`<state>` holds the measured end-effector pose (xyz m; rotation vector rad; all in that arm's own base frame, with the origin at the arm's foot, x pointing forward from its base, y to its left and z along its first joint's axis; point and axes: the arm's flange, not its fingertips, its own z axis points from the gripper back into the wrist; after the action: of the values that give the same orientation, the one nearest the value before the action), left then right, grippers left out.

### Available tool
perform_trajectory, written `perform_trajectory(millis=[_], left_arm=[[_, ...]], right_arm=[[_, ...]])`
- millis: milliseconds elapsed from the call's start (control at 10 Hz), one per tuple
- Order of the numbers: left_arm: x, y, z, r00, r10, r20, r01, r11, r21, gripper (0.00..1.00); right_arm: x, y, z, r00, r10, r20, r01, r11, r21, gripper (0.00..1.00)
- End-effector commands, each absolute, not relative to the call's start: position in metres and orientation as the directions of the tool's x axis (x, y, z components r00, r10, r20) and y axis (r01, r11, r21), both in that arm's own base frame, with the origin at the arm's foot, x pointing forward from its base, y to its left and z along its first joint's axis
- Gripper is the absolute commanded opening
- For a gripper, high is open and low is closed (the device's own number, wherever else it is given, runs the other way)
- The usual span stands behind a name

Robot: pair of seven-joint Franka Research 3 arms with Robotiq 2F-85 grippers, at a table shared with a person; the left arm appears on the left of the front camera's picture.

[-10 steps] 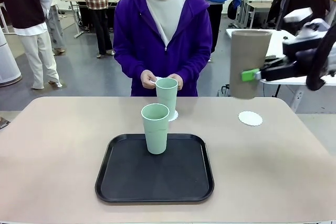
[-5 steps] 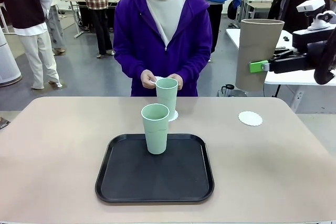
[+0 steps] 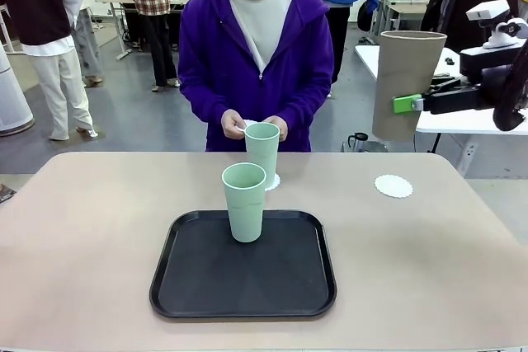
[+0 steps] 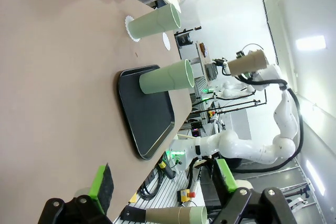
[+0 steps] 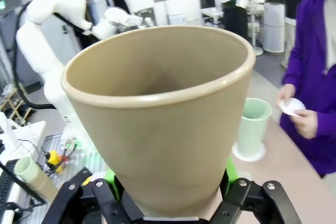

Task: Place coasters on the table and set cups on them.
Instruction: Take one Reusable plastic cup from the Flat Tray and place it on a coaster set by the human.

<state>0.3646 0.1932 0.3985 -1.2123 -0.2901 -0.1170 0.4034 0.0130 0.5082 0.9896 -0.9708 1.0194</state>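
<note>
The right gripper [image 3: 403,105] has its fingers closed on the brown cup [image 3: 404,63], upright in the air, seemingly over the bare coaster [image 3: 393,186] on the tabletop [image 3: 91,228]. The cup looks light, stiff and matte, and this side grip below its wider rim suits the taper. The left gripper [image 4: 164,182] is spread wide, empty. 1 far mint cup [image 3: 262,150] stands on a doily; 1 near mint cup [image 3: 244,202] waits on the tray [image 3: 190,286].

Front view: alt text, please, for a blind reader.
The right end effector holds the brown cup upright in the air, a bare coaster on the table below. The far green cup stands on a coaster before the person; the near green cup stands on the tray.
</note>
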Motion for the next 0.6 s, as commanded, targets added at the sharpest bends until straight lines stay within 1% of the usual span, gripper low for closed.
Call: perform_trajectory(millis=[0, 100, 200, 300, 500], left_arm=[[0.364, 0.195, 0.4, 0.952, 0.06, 0.301, 0.264, 0.342, -0.902, 1.0], [0.364, 0.195, 0.4, 0.952, 0.06, 0.301, 0.264, 0.342, -0.902, 1.0], [0.364, 0.195, 0.4, 0.952, 0.06, 0.301, 0.264, 0.342, -0.902, 1.0], [0.364, 0.195, 0.4, 0.952, 0.06, 0.301, 0.264, 0.342, -0.902, 1.0], [0.364, 0.195, 0.4, 0.952, 0.06, 0.301, 0.264, 0.342, -0.902, 1.0]], right_arm=[[0.478, -0.034, 0.496, 0.209, 0.167, 0.963, -0.937, 0.317, 0.149, 0.83], [0.508, -0.058, 0.493, 0.219, 0.158, 0.963, -0.912, 0.383, 0.145, 0.83], [0.525, -0.073, 0.491, 0.227, 0.139, 0.964, -0.898, 0.413, 0.152, 0.83], [0.539, -0.085, 0.489, 0.226, 0.141, 0.964, -0.884, 0.445, 0.142, 0.83], [0.559, -0.098, 0.489, 0.281, 0.106, 0.954, -0.842, 0.504, 0.192, 0.83]])
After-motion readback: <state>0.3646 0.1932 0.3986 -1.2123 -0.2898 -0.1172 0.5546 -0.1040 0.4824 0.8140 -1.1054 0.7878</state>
